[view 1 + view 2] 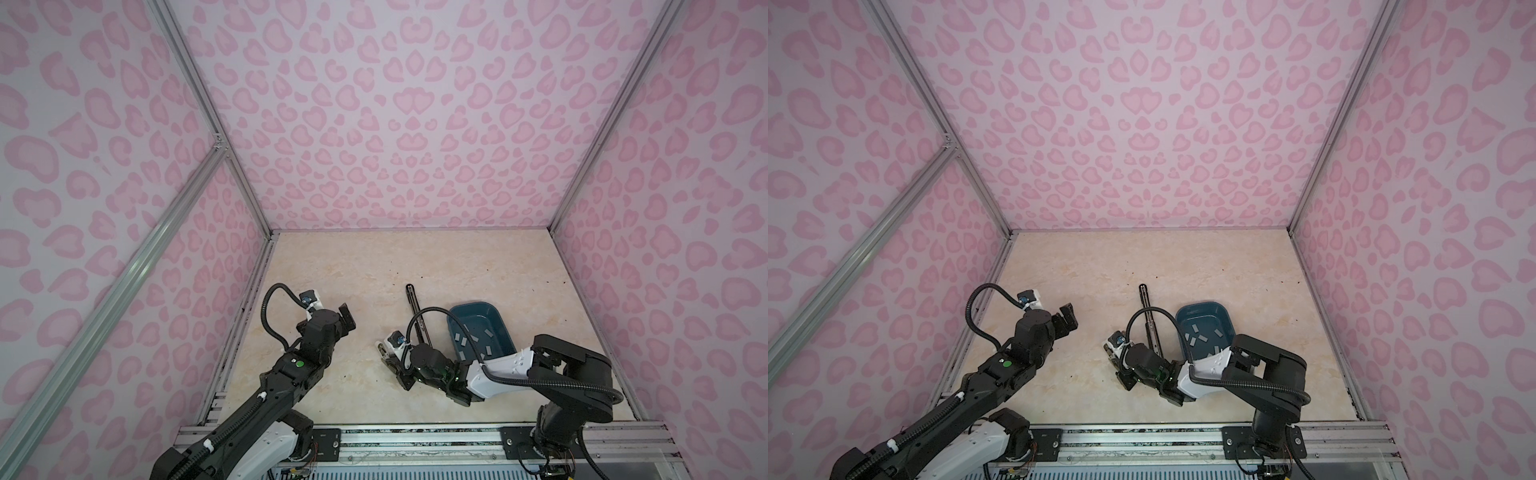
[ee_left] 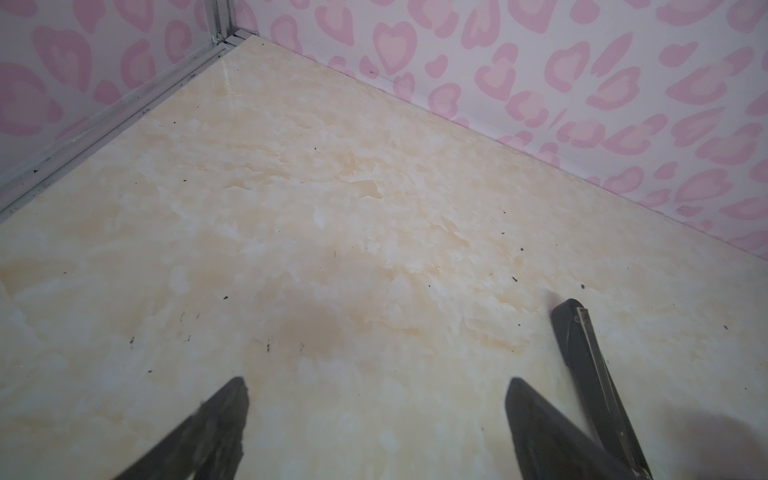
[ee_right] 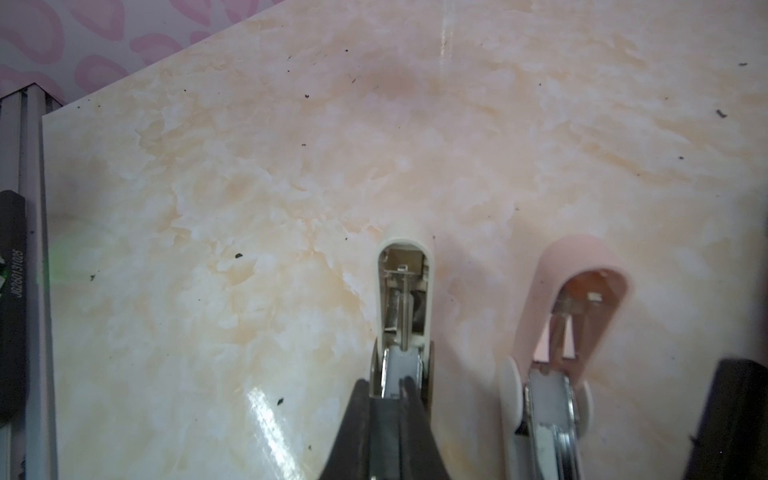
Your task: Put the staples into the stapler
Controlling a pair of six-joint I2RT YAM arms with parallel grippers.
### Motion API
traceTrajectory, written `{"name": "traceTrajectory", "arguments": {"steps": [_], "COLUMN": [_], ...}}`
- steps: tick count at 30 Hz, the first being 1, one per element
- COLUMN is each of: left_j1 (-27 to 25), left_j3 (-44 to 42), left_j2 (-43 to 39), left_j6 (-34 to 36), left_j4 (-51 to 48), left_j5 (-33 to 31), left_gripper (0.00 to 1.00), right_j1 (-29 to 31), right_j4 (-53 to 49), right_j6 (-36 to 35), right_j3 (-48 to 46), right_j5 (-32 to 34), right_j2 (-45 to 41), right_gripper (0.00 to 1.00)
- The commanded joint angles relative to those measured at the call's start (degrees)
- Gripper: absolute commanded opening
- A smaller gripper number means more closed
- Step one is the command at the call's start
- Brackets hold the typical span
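Two top views first: the left pincer (image 1: 348, 318) (image 1: 1068, 318) hangs above the beige marble-patterned desk (image 1: 332, 266) near its left edge, fingers spread wide with nothing between them. In a top view the right pincer (image 1: 390, 365) sits low over the front middle of the desk. A dark teal rectangular plastic tray (image 1: 473, 306) (image 1: 1200, 305) stands on the desk just behind the right arm. The small flat grey metal staple strips (image 1: 463, 341) (image 1: 1196, 330) lie scattered on its floor, some hidden by the arm. A long black flat bar with a metal channel (image 1: 413, 301) (image 1: 1146, 299) lies just beside the tray, on its left.

Left wrist view: left pincer (image 2: 376, 382) spread, bare desk between the fingers, the black bar (image 2: 582, 353) close by one finger.

Right wrist view: right pincer (image 3: 388, 395) pressed together, its tips at the metal magazine of a small cream plastic stapler (image 3: 405, 291), which lies opened out flat on the desk. Whether a strip is caught between the tips cannot be told. A small pink plastic stapler (image 3: 582, 257), also opened, lies just beside it.
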Motion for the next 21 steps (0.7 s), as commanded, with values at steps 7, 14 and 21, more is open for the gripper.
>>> {"name": "traceTrajectory", "arguments": {"steps": [7,14,21], "left_j1": [0.0,0.0,0.0], "left_j3": [0.5,0.5,0.6], "left_j2": [0.5,0.8,1.0], "left_j6": [-0.8,-0.8,-0.8], "left_j4": [1.2,1.2,1.3], "left_j5": [0.2,0.1,0.3], "left_gripper": [0.97,0.97,0.97], "right_j1": [0.0,0.0,-0.1], "right_j4": [2.4,2.4,2.3], "right_j6": [-0.2,-0.4,-0.6], "right_j3": [0.3,0.5,0.4], "right_j5": [1.6,1.5,2.1], "right_j2": [1.1,1.4,1.5], "right_gripper": [0.1,0.1,0.1]}}
